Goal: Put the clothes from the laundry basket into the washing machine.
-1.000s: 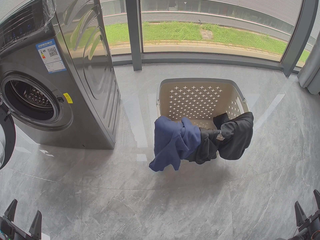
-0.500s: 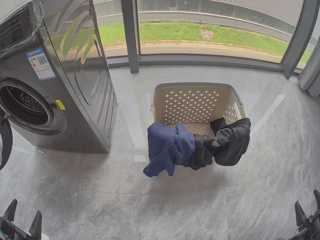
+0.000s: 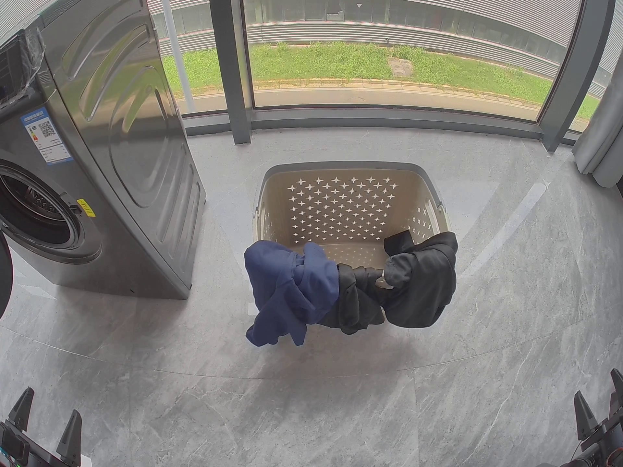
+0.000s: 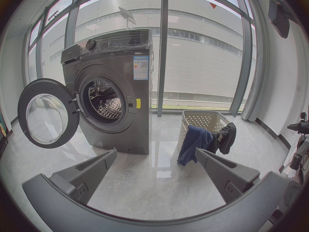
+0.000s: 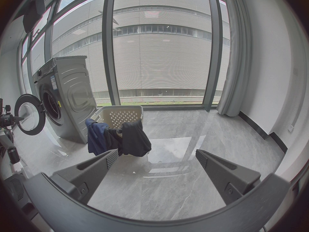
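Note:
A beige laundry basket (image 3: 344,189) (image 4: 201,118) (image 5: 120,113) stands on the floor before the window. A blue garment (image 3: 285,290) (image 4: 194,140) (image 5: 95,136) and a black garment (image 3: 415,280) (image 4: 227,136) (image 5: 133,139) hang over its near rim. The grey washing machine (image 3: 97,144) (image 4: 112,97) (image 5: 64,94) stands to the left, its round door (image 4: 48,113) (image 5: 29,113) swung open. My left gripper (image 3: 45,416) (image 4: 154,155) is open at the lower left, far from the basket. My right gripper (image 3: 597,400) (image 5: 154,155) is open at the lower right, holding nothing.
Grey marble floor (image 3: 311,397) lies free between me and the basket. Large windows with dark frames (image 3: 227,53) run along the back. A curtain (image 3: 600,137) (image 5: 236,55) hangs at the far right.
The whole head view has shifted: machine and basket now sit further left and lower, so the camera moved. Both grippers moved along with it and stay open.

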